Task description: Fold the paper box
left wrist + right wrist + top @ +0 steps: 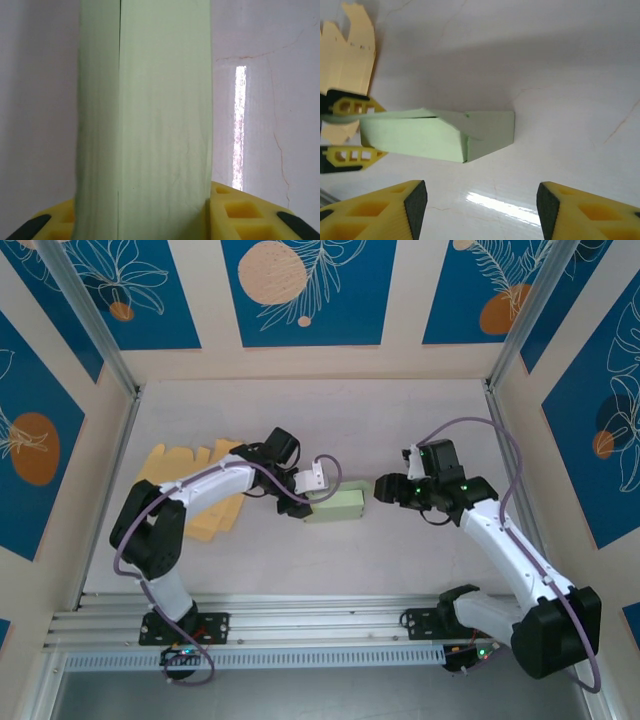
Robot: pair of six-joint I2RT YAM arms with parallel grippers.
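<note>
Paper box: the pale green paper box (336,505) lies on its side near the middle of the white tabletop (420,420), its long axis running left to right between the two arms
Box shape: long and rectangular; in the left wrist view (150,120) a straight seam runs along its upper face
Box end: in the right wrist view (432,137) the end toward the right arm is not squared off; one flap slants across it and a flat panel sticks out past it onto the table
Left gripper: the left gripper (303,500) is at the box's left end, its yellow fingers (240,215) closed against either side of the box, which fills the gap between them; from the right wrist view (350,131) one finger sits on the top edge and the other along the lower edge
Right gripper: the right gripper (384,490) sits just off the box's right end, jaws spread wide with nothing between them (482,210); only bare table lies under the gap
Spare card: a pile of flat pale yellow cardboard blanks (190,480) (355,45) lies to the left of the box, partly under the left arm, also seen behind the left gripper
Contact: the right fingers do not touch the box
</note>
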